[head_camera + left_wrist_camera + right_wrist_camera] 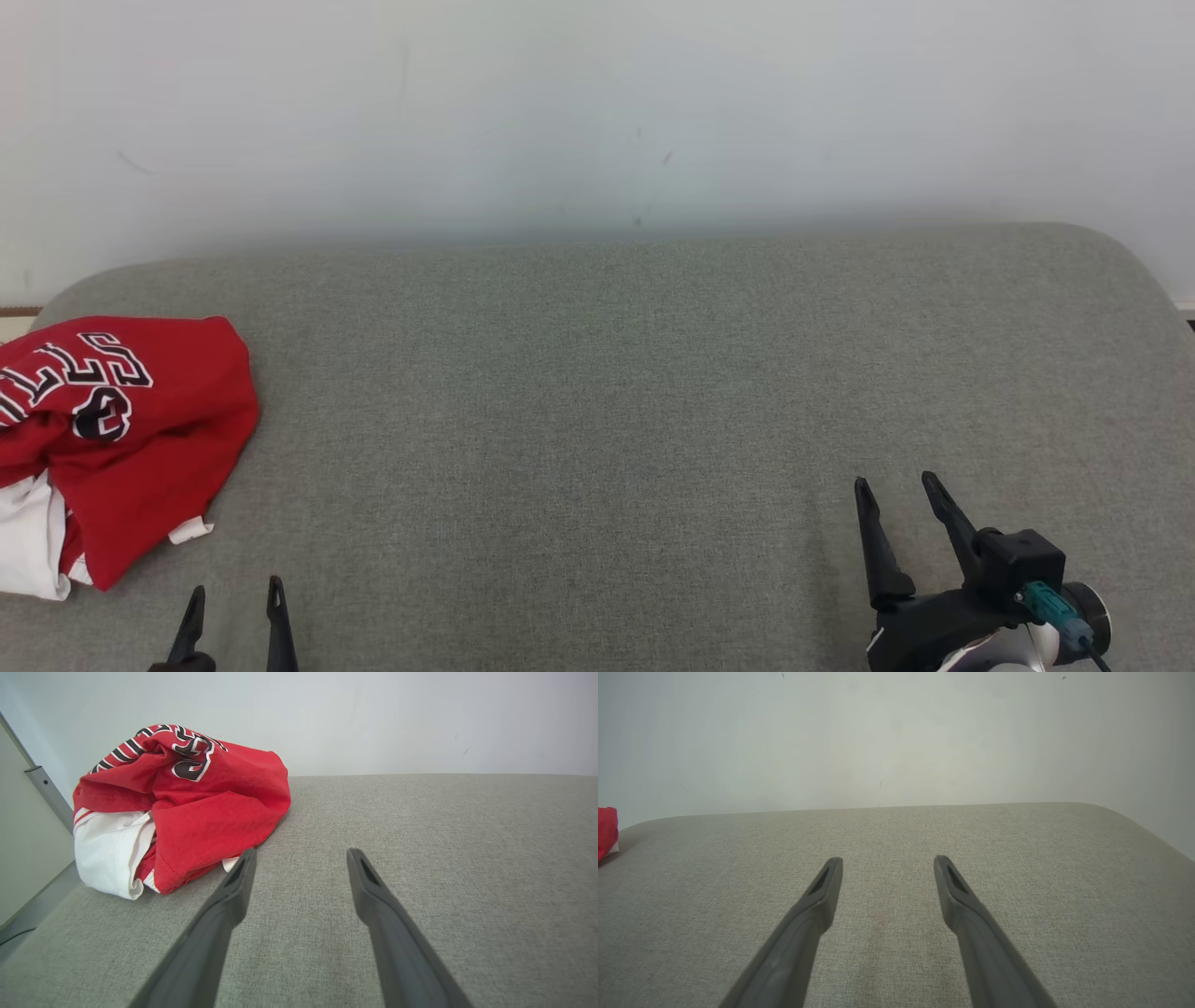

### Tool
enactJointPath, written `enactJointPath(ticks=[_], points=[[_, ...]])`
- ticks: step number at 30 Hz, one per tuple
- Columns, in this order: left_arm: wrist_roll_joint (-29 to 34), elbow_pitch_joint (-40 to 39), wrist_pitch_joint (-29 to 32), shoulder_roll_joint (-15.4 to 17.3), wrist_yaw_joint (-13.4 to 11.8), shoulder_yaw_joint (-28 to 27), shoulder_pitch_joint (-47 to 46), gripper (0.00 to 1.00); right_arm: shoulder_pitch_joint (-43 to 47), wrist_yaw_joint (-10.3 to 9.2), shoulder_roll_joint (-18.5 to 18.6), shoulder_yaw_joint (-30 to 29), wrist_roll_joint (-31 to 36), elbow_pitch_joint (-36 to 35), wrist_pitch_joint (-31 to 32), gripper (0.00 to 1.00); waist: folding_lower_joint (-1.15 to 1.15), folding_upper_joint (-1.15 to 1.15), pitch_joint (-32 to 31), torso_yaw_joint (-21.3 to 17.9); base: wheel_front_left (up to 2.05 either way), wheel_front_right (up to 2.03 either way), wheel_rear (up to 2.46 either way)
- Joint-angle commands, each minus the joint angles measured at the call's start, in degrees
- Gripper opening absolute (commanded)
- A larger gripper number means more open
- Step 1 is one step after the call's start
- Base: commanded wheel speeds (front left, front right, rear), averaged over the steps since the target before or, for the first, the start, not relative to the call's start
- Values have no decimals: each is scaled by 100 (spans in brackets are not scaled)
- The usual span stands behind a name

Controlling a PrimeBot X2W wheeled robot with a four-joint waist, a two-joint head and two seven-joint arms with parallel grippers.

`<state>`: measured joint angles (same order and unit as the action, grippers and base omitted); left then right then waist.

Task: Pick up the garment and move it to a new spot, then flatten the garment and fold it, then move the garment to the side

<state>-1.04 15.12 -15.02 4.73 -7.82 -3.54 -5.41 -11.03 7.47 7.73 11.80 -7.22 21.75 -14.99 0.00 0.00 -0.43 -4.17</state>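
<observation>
The garment (131, 439) is a red jersey with black-and-white lettering and white parts, lying crumpled at the far left of the grey padded surface (616, 392). My left gripper (235, 592) is open near the front edge, just below and right of the garment, holding nothing. In the left wrist view the garment (196, 802) bunches up ahead and left of my left gripper (301, 853). My right gripper (896, 483) stands open at the lower right, far from the cloth. In the right wrist view my right gripper (887, 860) is over bare fabric, and a red sliver of garment (606, 830) sits at the left edge.
A pale wall (597, 121) runs behind the padded surface. The surface's rounded corners fall away at the far left and far right (1130, 271). A grey panel with a metal rail (44, 788) stands left of the garment in the left wrist view.
</observation>
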Motion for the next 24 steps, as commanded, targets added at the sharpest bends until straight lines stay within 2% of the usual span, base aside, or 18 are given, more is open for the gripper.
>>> enactJointPath(ticks=[1,17,20,24], points=[[17,12,-24,27,-7,-28,101,100,75,4,-21,-31,47,21,-29,100,0,0,-3,3,0,0,0],[1,49,-24,-36,72,-175,81,100,90,4,-116,-182,195,-7,-25,100,0,0,24,128,0,0,0],[0,67,-25,-60,54,-177,53,100,93,4,-82,-158,165,-57,-19,100,0,0,30,321,0,0,0],[-70,123,-24,-83,54,-218,84,100,155,4,-22,-83,106,-89,-19,100,0,0,3,785,0,0,0]])
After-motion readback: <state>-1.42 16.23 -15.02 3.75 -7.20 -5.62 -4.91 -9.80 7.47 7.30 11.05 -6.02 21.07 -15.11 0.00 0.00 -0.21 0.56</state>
